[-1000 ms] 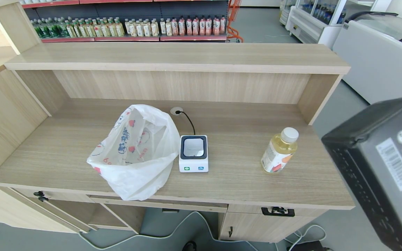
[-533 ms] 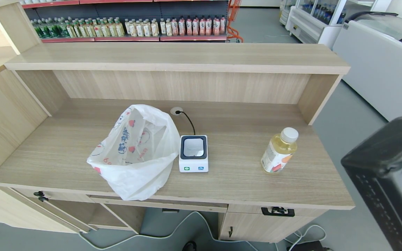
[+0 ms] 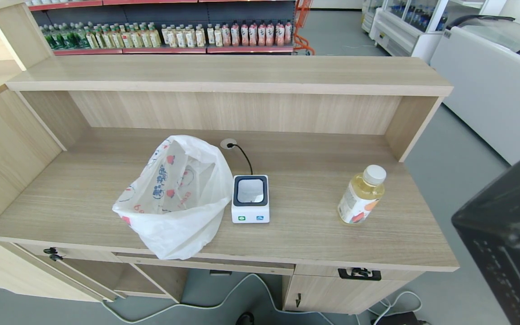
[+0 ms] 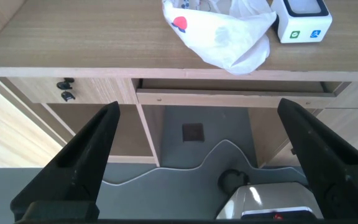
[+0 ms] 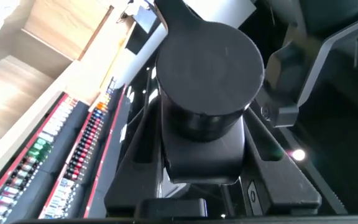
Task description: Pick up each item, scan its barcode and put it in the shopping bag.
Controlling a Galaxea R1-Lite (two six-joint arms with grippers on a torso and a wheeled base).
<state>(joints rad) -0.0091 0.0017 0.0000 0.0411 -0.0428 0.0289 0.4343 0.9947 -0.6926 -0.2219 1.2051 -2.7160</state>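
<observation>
No legible text — bag (image 3: pixel 174 198) print, bottle (image 3: pixel 360 198) label unreadable (too small).

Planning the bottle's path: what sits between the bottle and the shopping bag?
In the head view, the scanner stands between them, close beside the shopping bag; from it to the bottle the counter is bare.

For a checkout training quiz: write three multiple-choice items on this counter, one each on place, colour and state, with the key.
1. Where does the scanner stand?
A. between the bag and the bottle
B. inside the bag
C. on top of the bottle
2. What colour is the bottle's cap?
A. red
B. white
C. green
3. How is the bag?
A. tied shut
B. folded flat
C. standing open
Key: 1 A, bag on one side, bottle on the other; 2 B, the cap is white; 3 C, its mouth gapes upward.
</observation>
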